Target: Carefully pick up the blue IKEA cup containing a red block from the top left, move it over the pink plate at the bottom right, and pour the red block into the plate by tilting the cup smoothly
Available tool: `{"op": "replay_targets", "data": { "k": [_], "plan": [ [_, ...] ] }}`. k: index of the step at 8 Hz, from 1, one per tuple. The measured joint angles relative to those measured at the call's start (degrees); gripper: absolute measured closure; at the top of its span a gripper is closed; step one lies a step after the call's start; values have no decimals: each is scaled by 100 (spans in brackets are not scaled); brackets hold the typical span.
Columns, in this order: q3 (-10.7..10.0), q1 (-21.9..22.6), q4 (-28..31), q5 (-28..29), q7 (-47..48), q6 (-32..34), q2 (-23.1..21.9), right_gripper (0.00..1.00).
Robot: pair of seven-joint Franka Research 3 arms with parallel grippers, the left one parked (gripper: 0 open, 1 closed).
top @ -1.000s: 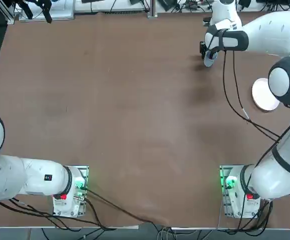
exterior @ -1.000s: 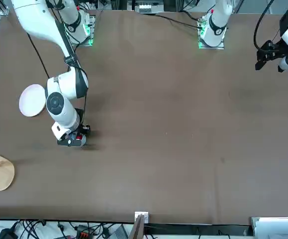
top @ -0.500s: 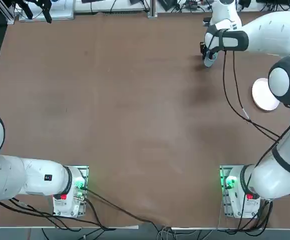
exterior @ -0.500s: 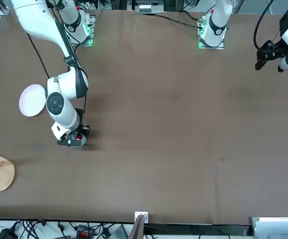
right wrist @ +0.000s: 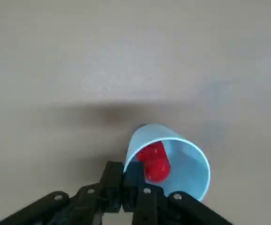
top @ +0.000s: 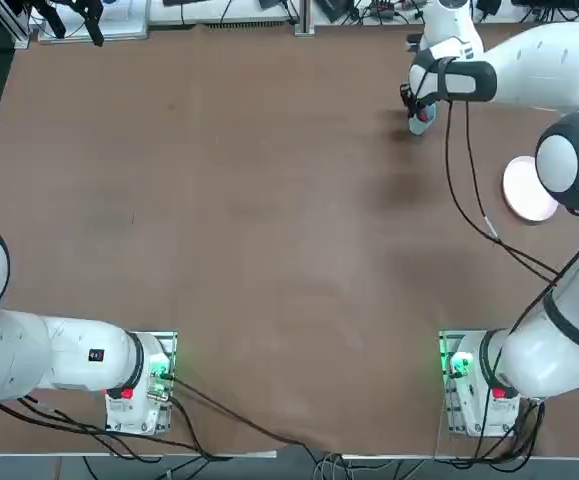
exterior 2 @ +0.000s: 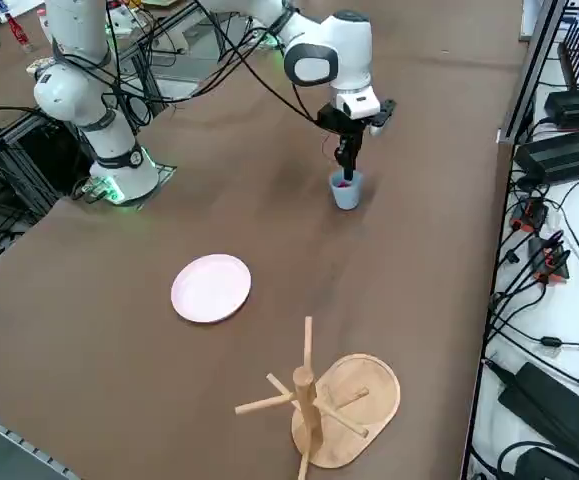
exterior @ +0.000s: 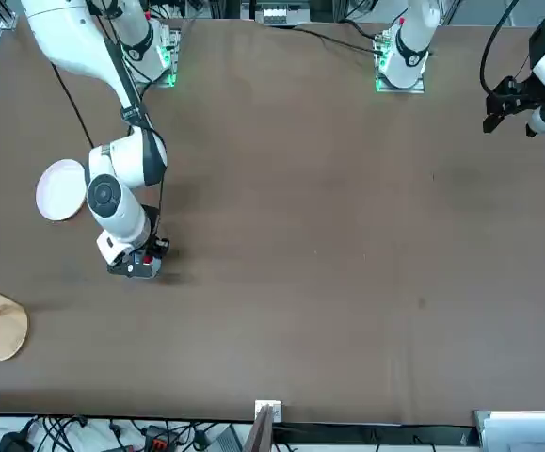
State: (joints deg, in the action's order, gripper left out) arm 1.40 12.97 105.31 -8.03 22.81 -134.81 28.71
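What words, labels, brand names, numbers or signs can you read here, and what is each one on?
None that can be read.
Small dark square on the parked arm: too small to tell whether it bears any print.
Blue cup: no lettering shows.
Pink plate: plain.
Wooden stand: no marks to read.

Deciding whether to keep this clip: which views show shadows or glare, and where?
Right wrist view: dark, soft-edged shadow on the tabletop beside the blue cup; small bright highlights on the red block. Top view: faint shadow near the claw. Front view: faint shadow beside it too.
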Motion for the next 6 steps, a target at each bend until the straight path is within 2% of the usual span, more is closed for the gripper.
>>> {"op": "replay_targets", "data": {
  "k": [4, 6],
  "plan": [
    [-3, -33, -31, 3, 9, 93, 0, 98],
    [-8, -204, -322, 144, 4, 887, -4, 98]
  ]
}}
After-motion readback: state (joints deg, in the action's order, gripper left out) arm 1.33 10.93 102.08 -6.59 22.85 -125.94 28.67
